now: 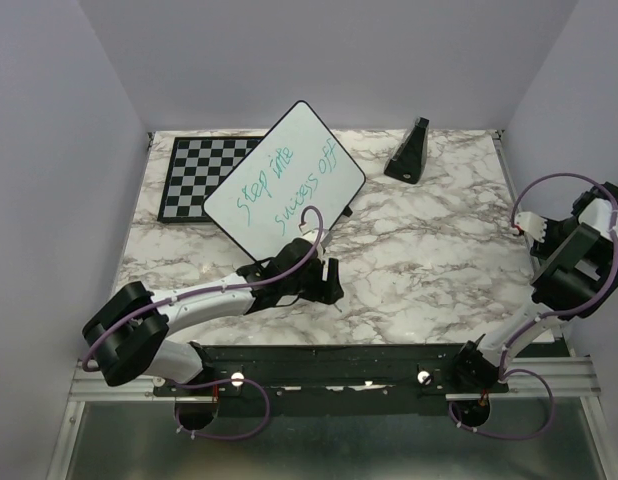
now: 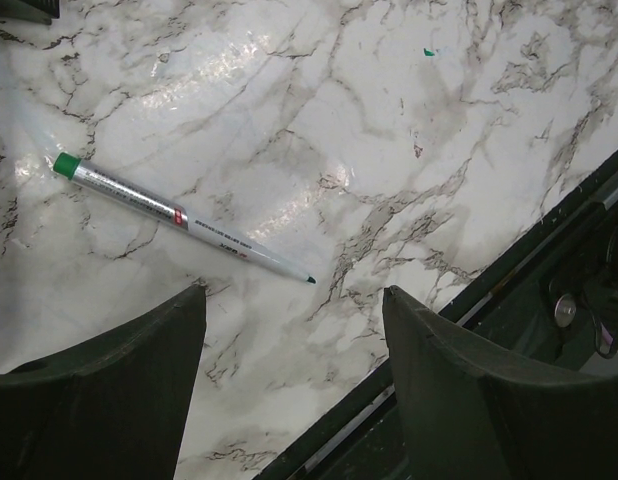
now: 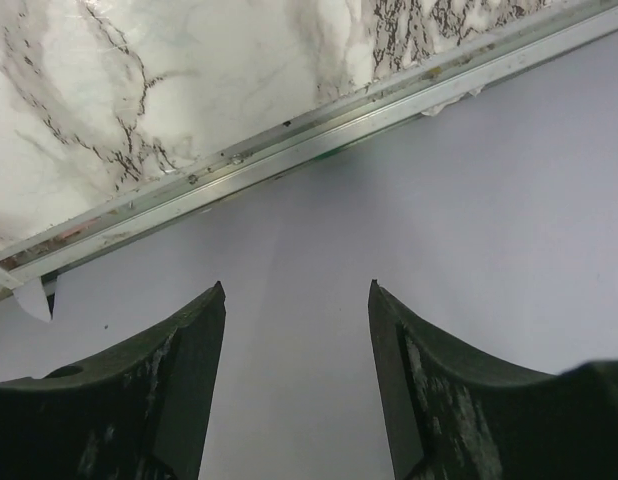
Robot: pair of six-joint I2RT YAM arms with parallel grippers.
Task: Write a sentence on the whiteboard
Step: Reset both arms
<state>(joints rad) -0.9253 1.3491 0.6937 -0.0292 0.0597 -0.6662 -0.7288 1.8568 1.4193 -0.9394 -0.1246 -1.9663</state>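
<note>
The whiteboard point(image 1: 251, 205) lies turned at an angle at the back left of the marble table, partly over the chessboard. The sentence point(image 1: 289, 185) "Step into success off" is on it in teal, in two lines. My left gripper point(image 1: 329, 283) is just in front of the board's near corner, low over the table. In the left wrist view it point(image 2: 294, 292) is open and empty. A silver marker point(image 2: 179, 218) with a green end lies uncapped on the marble just beyond its fingertips. My right gripper point(image 3: 294, 290) is open and empty past the table's right edge.
A black-and-white chessboard point(image 1: 189, 180) lies at the back left under the whiteboard's edge. A black wedge-shaped object point(image 1: 409, 150) stands at the back right. The black front rail point(image 2: 549, 240) runs close beside my left gripper. Lilac walls enclose the table.
</note>
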